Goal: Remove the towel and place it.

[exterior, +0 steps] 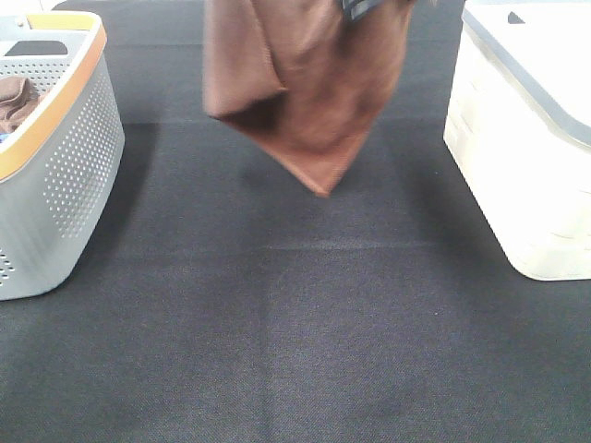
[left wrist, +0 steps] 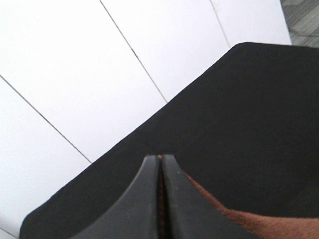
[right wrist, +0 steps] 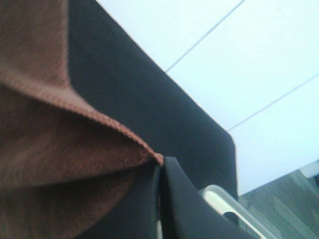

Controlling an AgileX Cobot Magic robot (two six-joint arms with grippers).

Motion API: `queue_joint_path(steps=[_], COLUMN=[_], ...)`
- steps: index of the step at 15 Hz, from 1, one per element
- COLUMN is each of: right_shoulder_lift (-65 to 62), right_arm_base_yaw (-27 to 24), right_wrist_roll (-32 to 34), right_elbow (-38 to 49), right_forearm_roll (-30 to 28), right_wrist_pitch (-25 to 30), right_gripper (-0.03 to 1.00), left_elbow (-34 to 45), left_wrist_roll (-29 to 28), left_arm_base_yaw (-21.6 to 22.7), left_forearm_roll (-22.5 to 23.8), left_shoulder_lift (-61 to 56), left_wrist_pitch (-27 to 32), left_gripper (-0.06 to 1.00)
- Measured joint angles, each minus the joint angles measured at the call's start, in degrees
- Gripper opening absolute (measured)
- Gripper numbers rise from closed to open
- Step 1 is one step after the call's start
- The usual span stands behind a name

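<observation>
The towel (exterior: 305, 83), a reddish-brown fuzzy cloth with a stitched hem, hangs in the air above the middle back of the black table. Its lowest corner points down, clear of the surface. In the left wrist view my left gripper (left wrist: 160, 162) is shut, with a thin edge of the towel (left wrist: 259, 221) pinched between its fingers. My right gripper (right wrist: 160, 167) is shut on a hemmed corner of the towel (right wrist: 60, 139). Only a dark bit of the right gripper (exterior: 360, 7) shows at the top of the high view; the left gripper is out of that view.
A grey perforated basket (exterior: 65, 175) with an orange rim stands at the left and holds a darker brown bunched cloth (exterior: 14, 101). A white lidded bin (exterior: 526, 157) stands at the right. The black cloth-covered table (exterior: 295, 332) lies between them.
</observation>
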Motion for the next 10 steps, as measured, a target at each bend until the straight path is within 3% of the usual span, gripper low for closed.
queue_joint_path(steps=[2,4,6,8,10], right_shoulder_lift=[2.86,5.44,9.17,13.58,16.73], right_arm_base_yaw=[-3.21,-7.33,-13.01,-16.21,-17.3], right_wrist_roll=[-0.8,-1.38,-1.26,-1.03,-1.03], right_elbow=[-4.81,-8.08,-11.86,-15.87,-17.65], right_forearm_roll=[-0.29,-0.57,-2.01,-2.29,-1.89], right_wrist_pitch=[0.0,3.67,11.92,14.61,15.47], right_gripper=[0.0,0.0,0.0,0.0,0.0], left_elbow=[0.0,0.0,0.0,0.0,0.0], left_wrist_roll=[-1.6,-5.33,-8.54,-9.0,-9.28], left_arm_base_yaw=[3.21,6.47,9.85,11.69,12.55], left_forearm_roll=[0.69,0.74,0.74,0.8,0.86], left_shoulder_lift=[2.41,4.76,8.02,11.4,14.61], left_wrist_pitch=[-2.29,-6.36,-15.99,-22.98,-22.98], left_gripper=[0.0,0.0,0.0,0.0,0.0])
